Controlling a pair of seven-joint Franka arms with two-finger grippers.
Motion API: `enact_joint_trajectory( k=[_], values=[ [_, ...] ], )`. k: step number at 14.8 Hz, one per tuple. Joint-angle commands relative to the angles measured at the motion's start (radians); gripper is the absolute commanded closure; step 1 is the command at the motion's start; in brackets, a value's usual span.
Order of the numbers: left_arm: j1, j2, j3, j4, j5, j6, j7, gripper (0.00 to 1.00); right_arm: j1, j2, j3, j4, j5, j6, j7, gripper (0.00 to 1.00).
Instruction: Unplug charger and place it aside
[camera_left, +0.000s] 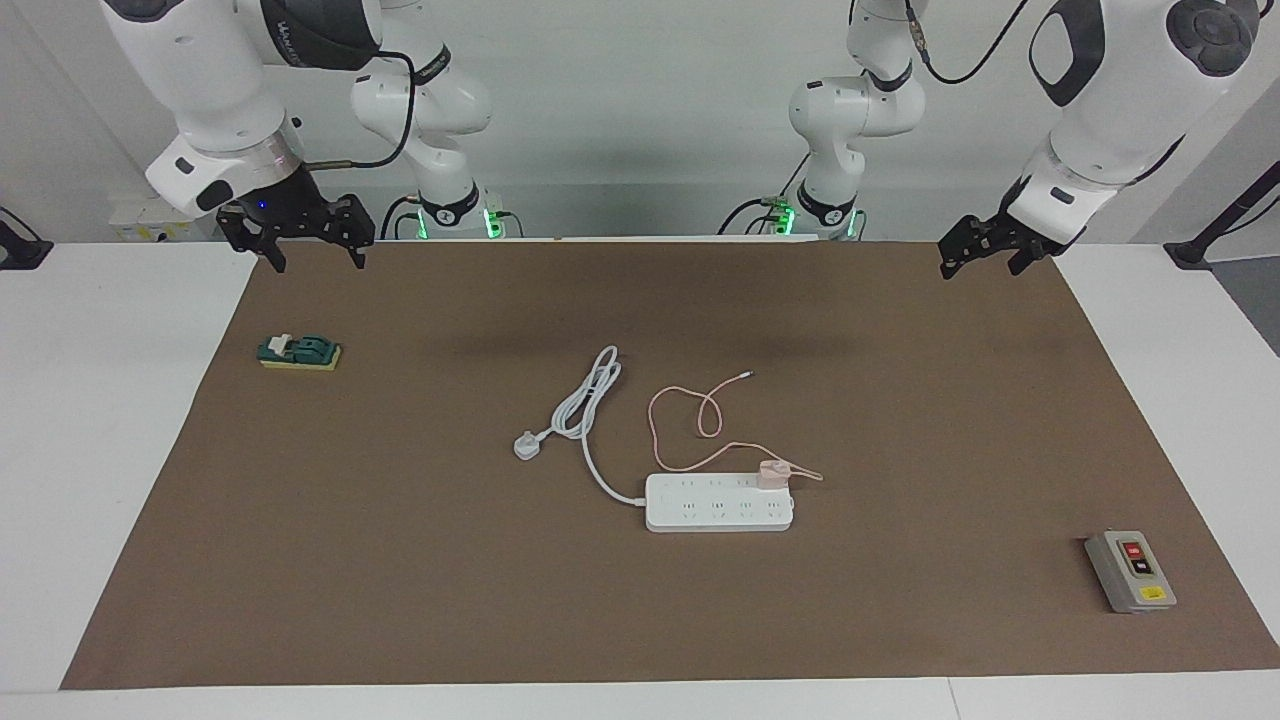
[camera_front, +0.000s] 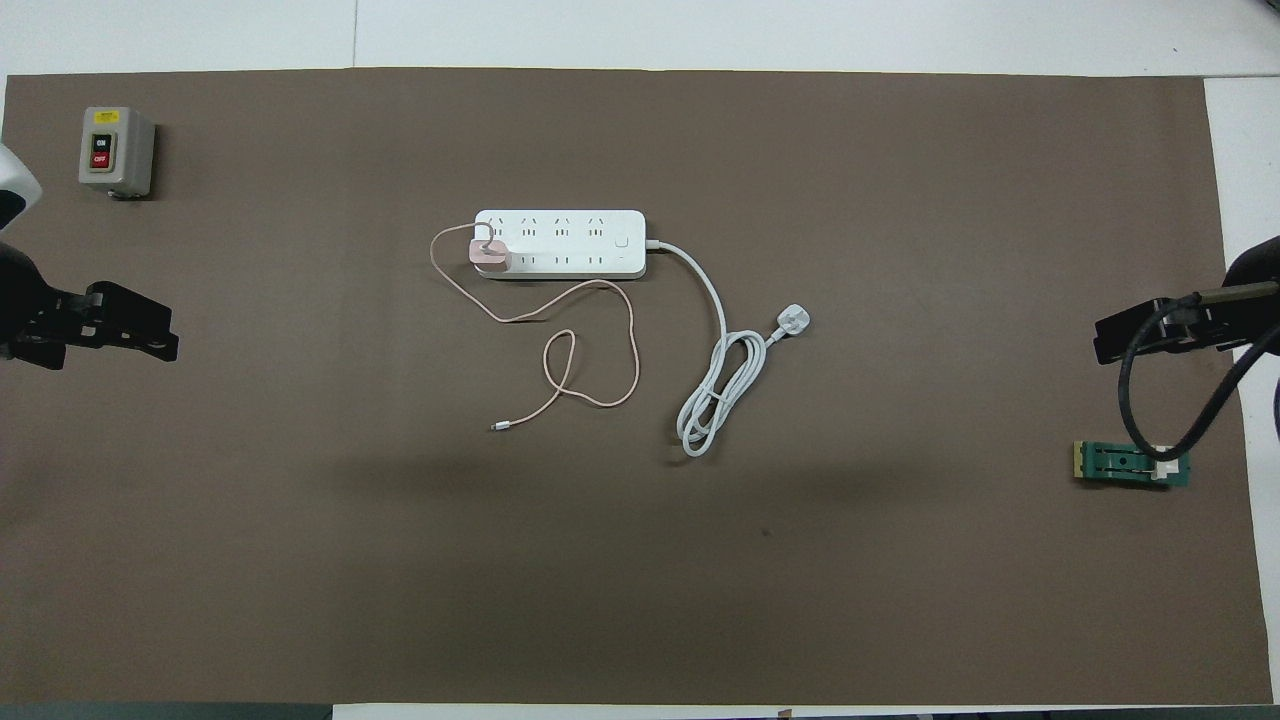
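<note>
You're facing a charger (camera_left: 772, 474) sitting plugged in the strip (camera_left: 719, 502); pulling risks dragging it. Left gripper (camera_left: 985, 250) and right gripper (camera_left: 312, 238) are hanging apart, empty.

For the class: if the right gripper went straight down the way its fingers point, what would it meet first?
Probably the bare brown mat. The right gripper points down near the mat's edge; the green switch lies off that line, though depth is unclear.

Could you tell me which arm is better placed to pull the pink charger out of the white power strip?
Probably the left: the pale-pink cube charger sits at the white power strip's end toward the left gripper; the right gripper waits.
</note>
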Motion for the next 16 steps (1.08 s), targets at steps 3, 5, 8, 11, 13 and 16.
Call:
enact_joint_trajectory(
  k=[3,5,8,11,13,16],
  values=[
    [-0.012,-0.005,0.013,-0.007,-0.006,0.020,0.010,0.00,-0.014,-0.023,0.006,-0.025,0.020,0.009,-0.015,0.00],
    [-0.012,-0.006,0.013,-0.010,-0.006,0.023,0.018,0.00,-0.014,-0.023,0.006,-0.025,0.020,0.009,-0.015,0.00],
    [-0.013,-0.005,0.011,-0.006,-0.006,0.044,0.015,0.00,-0.014,-0.025,0.006,-0.026,0.020,0.006,-0.015,0.00],
    [-0.012,-0.005,0.018,-0.005,-0.008,0.029,0.002,0.00,-0.020,-0.023,-0.001,-0.025,0.020,0.006,-0.015,0.00],
    [-0.013,-0.005,0.010,-0.012,-0.005,0.046,-0.062,0.00,-0.021,-0.023,-0.004,-0.025,0.020,0.006,-0.018,0.00],
    [-0.027,-0.006,0.002,-0.016,-0.006,0.064,-0.234,0.00,-0.035,-0.023,-0.005,-0.026,0.020,0.014,-0.018,0.00]
  ],
)
